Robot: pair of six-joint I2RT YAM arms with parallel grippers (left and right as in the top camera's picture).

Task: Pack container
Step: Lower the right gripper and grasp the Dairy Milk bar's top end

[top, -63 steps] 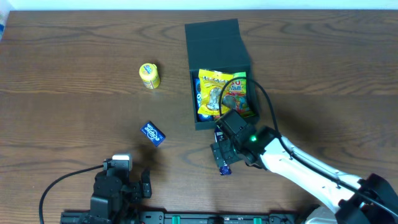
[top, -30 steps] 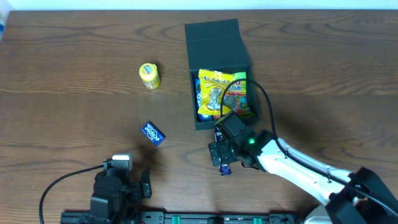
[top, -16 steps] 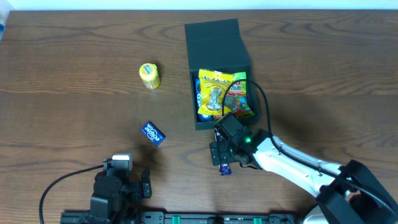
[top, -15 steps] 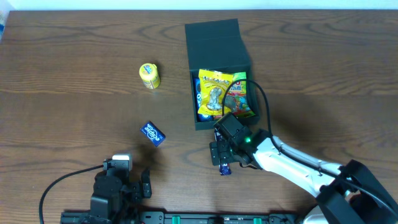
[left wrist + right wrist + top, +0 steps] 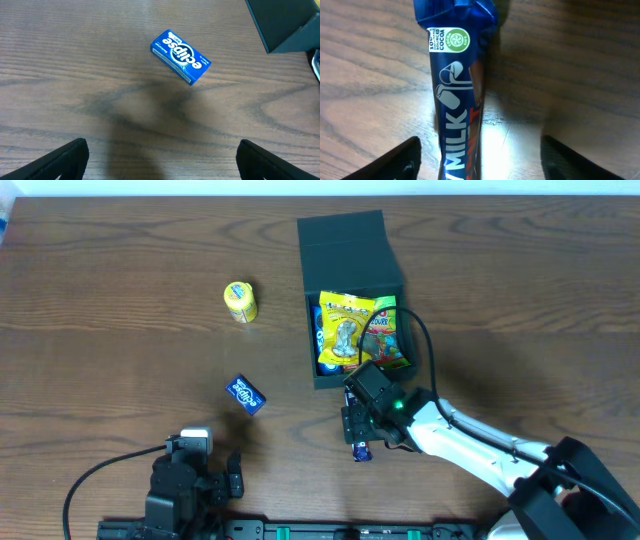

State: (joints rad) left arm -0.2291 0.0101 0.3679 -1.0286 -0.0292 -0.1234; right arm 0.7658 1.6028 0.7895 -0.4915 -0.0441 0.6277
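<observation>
Right hand (image 5: 479, 157) hangs spread open around the shiny blue-wrapped milk chocolate bar (image 5: 455, 90), so pickup step I'd say. Next: close, lift into the dark teal cardboard box (image 5: 345, 250).

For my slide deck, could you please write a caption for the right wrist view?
Open right pincer over a blue chocolate bar lying on the wooden table.

I count one container (image 5: 352, 250). In it are two bright bags, one yellow snack bag (image 5: 343, 320) and one orange-green snack bag (image 5: 385, 330), plus one blue packet (image 5: 320, 345) that is mostly hidden. On the worktop (image 5: 120, 360) lie one yellow tub (image 5: 240, 301), one blue gum box (image 5: 180, 49) and one blue chocolate bar (image 5: 455, 100). My claws number two: left claw (image 5: 162, 165) and right claw (image 5: 487, 165).
</observation>
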